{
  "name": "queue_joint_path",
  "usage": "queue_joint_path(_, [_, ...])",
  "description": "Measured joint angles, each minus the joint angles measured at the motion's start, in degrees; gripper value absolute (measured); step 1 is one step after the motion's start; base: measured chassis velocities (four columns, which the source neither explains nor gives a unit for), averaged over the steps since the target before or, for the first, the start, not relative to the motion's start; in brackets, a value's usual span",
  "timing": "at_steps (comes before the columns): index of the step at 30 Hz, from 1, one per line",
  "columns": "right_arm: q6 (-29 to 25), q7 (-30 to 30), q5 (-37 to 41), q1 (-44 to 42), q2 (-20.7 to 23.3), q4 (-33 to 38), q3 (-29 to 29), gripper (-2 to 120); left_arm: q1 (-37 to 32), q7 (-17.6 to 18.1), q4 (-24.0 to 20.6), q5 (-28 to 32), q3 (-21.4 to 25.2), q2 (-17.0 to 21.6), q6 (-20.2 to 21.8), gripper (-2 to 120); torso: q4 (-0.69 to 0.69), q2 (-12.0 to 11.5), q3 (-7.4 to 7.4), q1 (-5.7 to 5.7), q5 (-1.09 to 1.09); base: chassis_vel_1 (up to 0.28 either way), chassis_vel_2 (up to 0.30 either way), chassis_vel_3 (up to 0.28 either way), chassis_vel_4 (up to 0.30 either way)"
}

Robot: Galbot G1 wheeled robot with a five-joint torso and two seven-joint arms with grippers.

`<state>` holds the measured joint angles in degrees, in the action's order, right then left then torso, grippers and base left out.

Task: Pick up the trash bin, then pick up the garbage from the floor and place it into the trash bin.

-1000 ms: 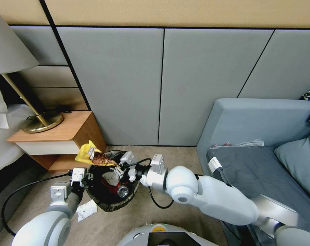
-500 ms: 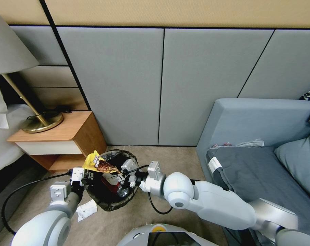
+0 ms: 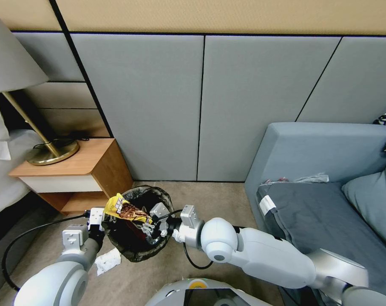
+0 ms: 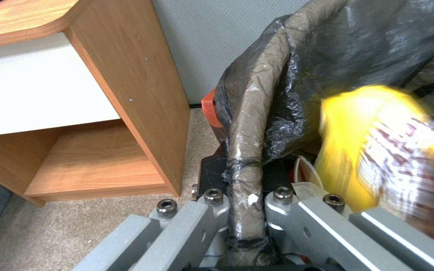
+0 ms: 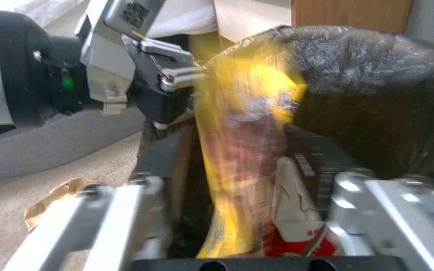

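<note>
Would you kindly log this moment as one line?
left gripper: shut on trash bin rim | right gripper: releases yellow wrapper into bin | tissue: on floor

We see trash bin [image 3: 138, 250] on carpet by nightstand [image 3: 74, 172]. L gripper [image 3: 104, 217] clamps bin rim. R gripper [image 3: 148, 227] over bin opening opening to release yellow wrapper [image 3: 124, 208]. White tissue [image 3: 107, 260] on floor just beside bin.

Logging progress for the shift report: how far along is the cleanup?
Bin grasp looks done: the left claw grips the trash bin rim. Red litter is inside. The right claw releases a yellow snack wrapper into it. White paper remains on the floor.
</note>
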<state>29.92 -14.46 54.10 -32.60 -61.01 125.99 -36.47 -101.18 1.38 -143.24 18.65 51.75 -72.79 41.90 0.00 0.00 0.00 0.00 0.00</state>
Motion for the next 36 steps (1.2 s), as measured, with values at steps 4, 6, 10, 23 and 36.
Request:
queue_joint_path(4, [-0.02, 0.05, -0.11, 0.03, -0.23, -0.07, 0.07, 78, 0.01, -0.01, 0.0, 0.14, 0.16, 0.08, 0.02, 1, 0.0, 0.0, 0.0, 0.0, 0.0, 0.0, 0.0, 0.0, 0.0])
queue_joint_path(6, [-0.03, 0.06, -0.14, 0.04, -0.31, -0.15, 0.11, 81, 0.02, -0.02, 0.0, 0.15, 0.17, 0.08, 0.03, 1, 0.0, 0.0, 0.0, 0.0, 0.0, 0.0, 0.0, 0.0, 0.0])
queue_joint_path(10, [-0.09, 0.06, -0.27, 0.06, -0.52, -0.47, 0.3, 96, 0.02, -0.03, 0.0, 0.18, 0.19, 0.12, 0.06, 1, 0.0, 0.0, 0.0, 0.0, 0.0, 0.0, 0.0, 0.0, 0.0])
queue_joint_path(23, [-0.88, -0.21, -0.41, -0.08, -1.34, -0.33, 3.16, 100, 0.1, -0.06, 0.0, 0.28, 0.22, 0.34, 0.1, 1, 0.0, 0.0, 0.0, 0.0, 0.0, 0.0, 0.0, 0.0, 0.0])
queue_joint_path(36, [-6.47, 0.2, 0.5, -0.64, 2.52, 4.63, 13.18, 100, 0.04, -0.07, 0.0, 0.01, -0.05, 0.3, 0.1, 1, 0.0, 0.0, 0.0, 0.0, 0.01, 0.0, 0.0, 0.0, 0.0])
